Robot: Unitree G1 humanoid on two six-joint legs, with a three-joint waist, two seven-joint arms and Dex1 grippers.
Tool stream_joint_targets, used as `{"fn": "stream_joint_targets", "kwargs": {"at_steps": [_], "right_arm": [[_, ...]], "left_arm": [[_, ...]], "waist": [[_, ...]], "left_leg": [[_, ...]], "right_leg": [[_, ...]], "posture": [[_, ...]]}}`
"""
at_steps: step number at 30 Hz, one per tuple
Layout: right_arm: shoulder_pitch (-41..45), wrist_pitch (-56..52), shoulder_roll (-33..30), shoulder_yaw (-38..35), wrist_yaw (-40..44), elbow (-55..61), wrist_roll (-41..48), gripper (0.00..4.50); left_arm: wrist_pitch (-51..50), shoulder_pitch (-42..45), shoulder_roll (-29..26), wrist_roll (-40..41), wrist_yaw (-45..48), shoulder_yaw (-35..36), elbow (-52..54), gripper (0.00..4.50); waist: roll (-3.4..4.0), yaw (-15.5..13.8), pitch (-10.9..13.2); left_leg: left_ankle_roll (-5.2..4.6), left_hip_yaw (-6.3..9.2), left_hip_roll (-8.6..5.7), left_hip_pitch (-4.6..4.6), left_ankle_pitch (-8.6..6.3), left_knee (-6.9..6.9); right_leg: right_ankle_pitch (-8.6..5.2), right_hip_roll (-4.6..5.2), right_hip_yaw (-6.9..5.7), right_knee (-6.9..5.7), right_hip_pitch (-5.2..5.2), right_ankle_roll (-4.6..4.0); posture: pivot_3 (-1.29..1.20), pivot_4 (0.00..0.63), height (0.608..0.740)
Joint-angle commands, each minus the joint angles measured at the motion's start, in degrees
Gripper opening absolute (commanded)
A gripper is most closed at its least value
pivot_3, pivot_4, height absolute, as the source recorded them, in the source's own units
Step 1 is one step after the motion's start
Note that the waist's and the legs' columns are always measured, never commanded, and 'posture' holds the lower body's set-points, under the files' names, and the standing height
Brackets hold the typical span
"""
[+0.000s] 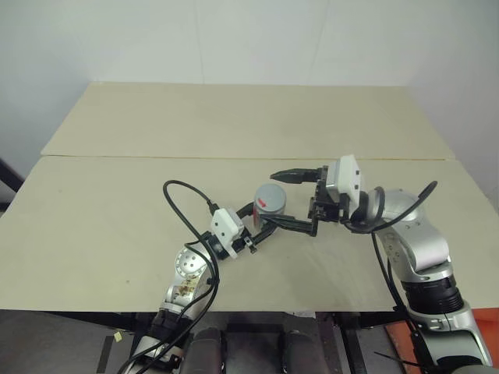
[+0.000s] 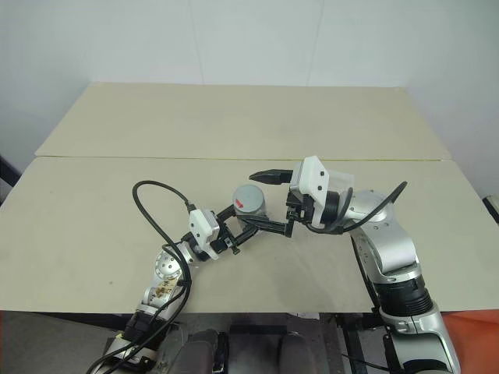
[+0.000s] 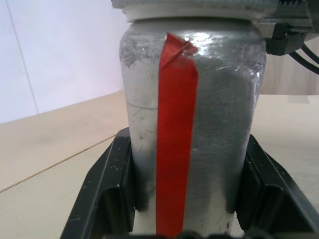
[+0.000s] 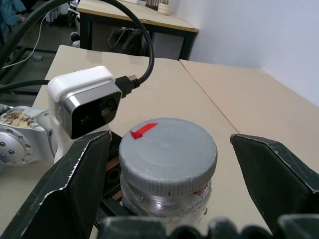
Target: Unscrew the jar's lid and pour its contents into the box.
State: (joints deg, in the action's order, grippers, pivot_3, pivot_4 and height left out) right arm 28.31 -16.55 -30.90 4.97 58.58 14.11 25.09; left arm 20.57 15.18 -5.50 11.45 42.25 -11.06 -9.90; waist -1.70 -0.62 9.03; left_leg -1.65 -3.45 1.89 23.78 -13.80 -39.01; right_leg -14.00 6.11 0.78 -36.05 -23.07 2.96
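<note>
The jar point(image 1: 270, 207) is a silvery-grey cylinder with a red vertical stripe point(image 3: 175, 149). It stands upright over the middle of the table, and my left gripper point(image 1: 263, 220) is shut on its body. In the left wrist view a black finger point(image 3: 107, 191) presses on each side of the jar. The grey lid point(image 4: 168, 148), marked with a small red tape arrow, sits on top. My right gripper point(image 4: 169, 164) comes in from the right and is open. Its fingers point(image 4: 70, 184) stand wide on either side of the lid, apart from it. The box is mostly hidden behind my right gripper.
The tan table point(image 1: 117, 210) has a seam running across its far half, with a white wall behind it. A black cable point(image 1: 183, 206) loops up from my left arm. The near table edge point(image 1: 257, 312) lies just below the arms.
</note>
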Motion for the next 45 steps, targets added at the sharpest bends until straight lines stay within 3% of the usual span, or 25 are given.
{"fn": "stream_joint_targets", "kwargs": {"at_steps": [1,5,17,28,33,38,45], "right_arm": [[1.18,-0.36,-0.08,-1.28,0.07,0.92,1.58,4.06],[1.4,-0.27,-0.18,-1.24,-0.25,0.85,1.33,2.88],[1.33,-0.24,-0.15,-1.54,-0.44,1.09,1.73,2.88],[2.58,-6.57,2.18,-8.25,-5.38,2.23,11.36,2.88],[-3.24,-7.47,0.89,-13.52,-15.4,5.26,8.17,2.88],[-18.39,-13.69,-2.64,-23.98,-26.96,14.62,5.39,2.88],[-33.57,-21.27,-3.86,-30.48,-33.94,23.11,4.83,2.88]], "left_arm": [[1.21,1.0,0.31,0.54,0.16,-0.07,0.61,2.11],[1.25,1.03,0.29,0.52,0.16,-0.06,0.55,2.11],[1.29,0.86,0.25,0.55,0.24,-0.12,0.61,2.11],[1.24,0.55,0.19,0.42,0.06,-0.15,0.6,2.11],[0.98,0.7,-0.29,-0.91,-1.74,0.5,1.04,2.11],[-1.67,2.94,-1.01,-1.11,-4.86,2.63,1.29,2.11],[-3.35,5.05,-1.23,-1.71,-6.72,3.13,1.39,2.11]], "waist": [[0.0,0.0,0.0],[0.0,0.0,0.0],[0.0,0.0,0.0],[0.0,0.0,0.0],[0.0,-0.22,0.0],[0.0,-0.71,0.0],[0.05,0.11,-0.03]], "left_leg": [[0.0,0.0,0.0,0.0,0.0,0.0],[0.0,0.0,0.0,0.0,0.0,0.0],[0.0,0.0,0.0,0.0,0.0,0.0],[0.0,0.0,0.01,0.0,0.0,0.0],[0.0,0.01,-0.01,0.02,0.0,0.0],[0.0,0.01,-0.03,0.06,0.0,0.01],[0.0,0.0,-0.02,-0.04,0.0,0.01]], "right_leg": [[0.0,0.0,0.0,0.0,0.0,0.0],[0.0,0.0,0.0,0.0,0.0,0.0],[0.0,0.0,0.0,0.0,0.0,0.0],[0.0,0.01,0.0,0.0,0.0,0.0],[0.0,0.02,-0.01,0.02,0.01,0.0],[0.01,0.06,-0.04,0.02,0.01,0.02],[0.0,0.01,0.05,0.01,0.06,0.03]], "posture": [[0.0,0.15,0.74],[0.0,0.15,0.74],[0.0,0.15,0.74],[0.0,0.15,0.74],[0.0,0.15,0.74],[0.0,0.15,0.74],[0.0,0.15,0.74]]}}
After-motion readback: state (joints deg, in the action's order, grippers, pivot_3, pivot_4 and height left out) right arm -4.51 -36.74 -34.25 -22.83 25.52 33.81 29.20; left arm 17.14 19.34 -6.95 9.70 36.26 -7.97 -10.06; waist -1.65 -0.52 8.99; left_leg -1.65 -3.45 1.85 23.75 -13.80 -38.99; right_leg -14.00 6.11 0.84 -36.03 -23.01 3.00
